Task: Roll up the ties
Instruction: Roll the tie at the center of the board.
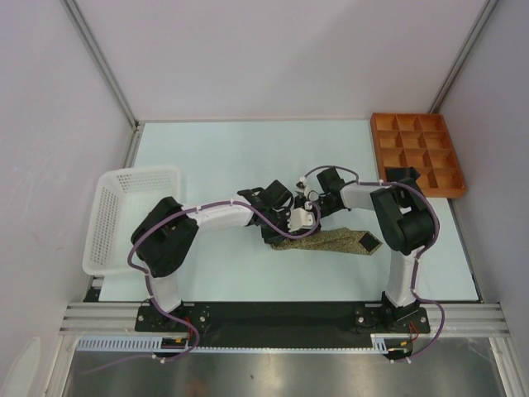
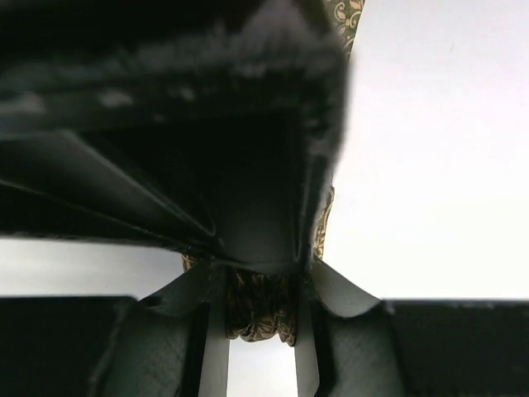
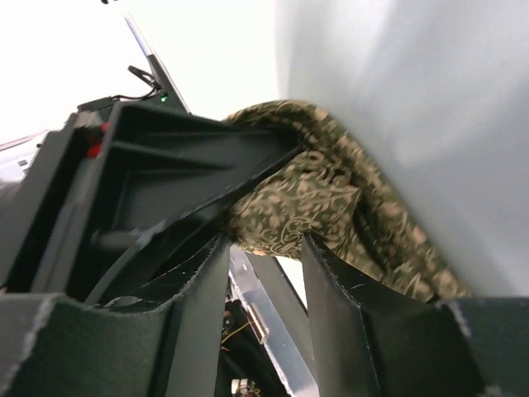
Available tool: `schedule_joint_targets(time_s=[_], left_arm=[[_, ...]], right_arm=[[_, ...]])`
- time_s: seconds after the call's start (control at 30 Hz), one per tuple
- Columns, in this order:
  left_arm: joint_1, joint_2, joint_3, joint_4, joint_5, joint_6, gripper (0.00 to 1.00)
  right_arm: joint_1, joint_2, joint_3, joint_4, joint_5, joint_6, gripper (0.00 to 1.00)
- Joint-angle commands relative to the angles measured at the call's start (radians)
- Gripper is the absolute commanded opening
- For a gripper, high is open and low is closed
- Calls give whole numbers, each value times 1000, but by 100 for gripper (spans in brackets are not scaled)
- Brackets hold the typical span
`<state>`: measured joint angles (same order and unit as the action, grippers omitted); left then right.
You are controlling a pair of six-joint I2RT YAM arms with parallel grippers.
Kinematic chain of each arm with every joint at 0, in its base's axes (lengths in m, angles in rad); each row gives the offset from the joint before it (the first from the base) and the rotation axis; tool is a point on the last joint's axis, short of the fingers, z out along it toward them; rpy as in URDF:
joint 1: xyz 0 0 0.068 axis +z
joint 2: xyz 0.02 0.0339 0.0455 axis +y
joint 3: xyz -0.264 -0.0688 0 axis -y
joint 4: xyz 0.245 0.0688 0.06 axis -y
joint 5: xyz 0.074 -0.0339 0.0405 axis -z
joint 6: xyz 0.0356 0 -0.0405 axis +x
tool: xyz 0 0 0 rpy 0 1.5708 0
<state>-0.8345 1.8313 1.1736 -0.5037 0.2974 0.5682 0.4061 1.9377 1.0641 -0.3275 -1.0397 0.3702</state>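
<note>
The olive-tan patterned tie [image 1: 335,241] lies flat across the middle of the table, its dark-lined tip [image 1: 366,242] pointing right. Its left end is rolled up where both grippers meet. My left gripper [image 1: 277,217] is shut on that rolled end [image 2: 260,318], which is squeezed between its fingers [image 2: 307,331]. My right gripper [image 1: 307,211] faces it from the right. In the right wrist view its jaws [image 3: 264,241] stand apart, with the roll [image 3: 306,190] at the fingertips and both fingers at the fabric. The right gripper's body fills the upper half of the left wrist view.
An orange compartment tray [image 1: 417,124] stands at the back right. A black bundle [image 1: 402,174] sits at its near left corner; I cannot tell whether it is a tie. A white mesh basket [image 1: 116,215] is at the left edge. Walls close three sides.
</note>
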Motion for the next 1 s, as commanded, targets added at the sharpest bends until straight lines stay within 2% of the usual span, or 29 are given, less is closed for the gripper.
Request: schedule_joint_targets(time_s=[0.0,0.07,0.17,0.2,0.27,0.3,0.4,0.47,0.63,0.77,0.97], left_arm=[[-14,8,-2,-1,-14,4,32],[-14,2,-15,14,-11,12,33],[-14,-1,-22,21,-11,12,34],[-14,-6,-25,25,-11,12,38],[-5,-26,-45,53,3,4,45],[3,-53,-54,68,23,-8,56],[52,-122,-94,135,121,-51,70],[84,-158,-142,215,179,-97,75],[84,-207,-229,398,293,-174,90],[61,-144,-218,479,318,-200,93],[21,-52,-189,553,318,-151,93]], right_arm=[[11,44,-7,64,10,29,42],[11,56,-9,44,21,10,33],[2,72,-10,18,32,-22,3],[-4,73,-7,9,36,-40,0],[-15,75,-12,-13,44,-57,0],[-21,75,-19,-25,47,-66,0],[-49,75,-39,-57,63,-105,0],[-75,78,-50,-90,85,-137,0],[-122,98,-44,-191,144,-223,0],[-127,107,-43,-205,179,-232,0],[-112,133,-24,-209,176,-240,0]])
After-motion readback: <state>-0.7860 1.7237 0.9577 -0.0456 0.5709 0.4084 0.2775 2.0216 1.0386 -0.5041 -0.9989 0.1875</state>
